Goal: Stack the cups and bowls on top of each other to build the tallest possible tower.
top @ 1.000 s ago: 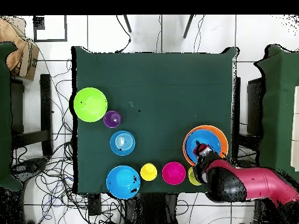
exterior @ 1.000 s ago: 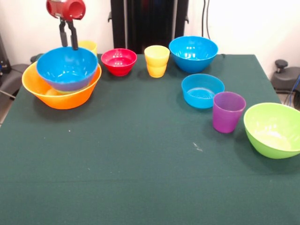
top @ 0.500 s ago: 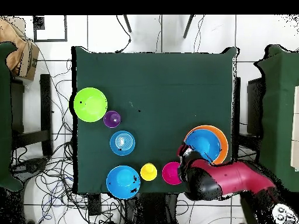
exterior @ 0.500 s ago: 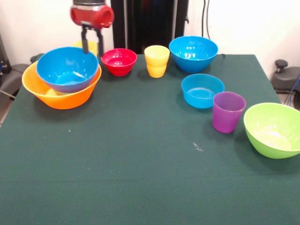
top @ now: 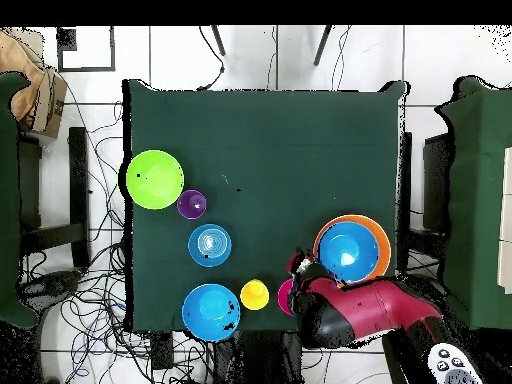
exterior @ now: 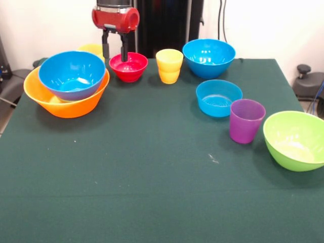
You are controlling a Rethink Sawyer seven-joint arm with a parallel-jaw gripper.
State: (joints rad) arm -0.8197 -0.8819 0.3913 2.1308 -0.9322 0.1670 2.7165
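A large blue bowl [exterior: 72, 75] sits nested in the huge orange-yellow bowl [exterior: 66, 105] at the left; together they form the tower, which also shows in the overhead view [top: 350, 250]. My gripper [exterior: 114, 56] hangs open and empty over the left rim of the small red bowl [exterior: 129, 66], both fingers still above the bowl. A yellow cup [exterior: 169, 66] stands to the right of the red bowl. Another yellow cup [exterior: 91, 49] peeks out behind the tower. The purple cup [exterior: 246, 120], shallow blue bowl [exterior: 218, 97], second large blue bowl [exterior: 208, 57] and lime green bowl [exterior: 296, 139] stand on the right. The small green bowl is hidden.
The dark green table [exterior: 152, 177] spreads wide in front of the objects. In the overhead view my arm [top: 370, 310] covers most of the red bowl [top: 285, 296]. Chairs and cables surround the table.
My gripper has left the blue bowl resting in the orange-yellow bowl and moved right in the front view to the red bowl's left rim. The blue bowl has settled lower.
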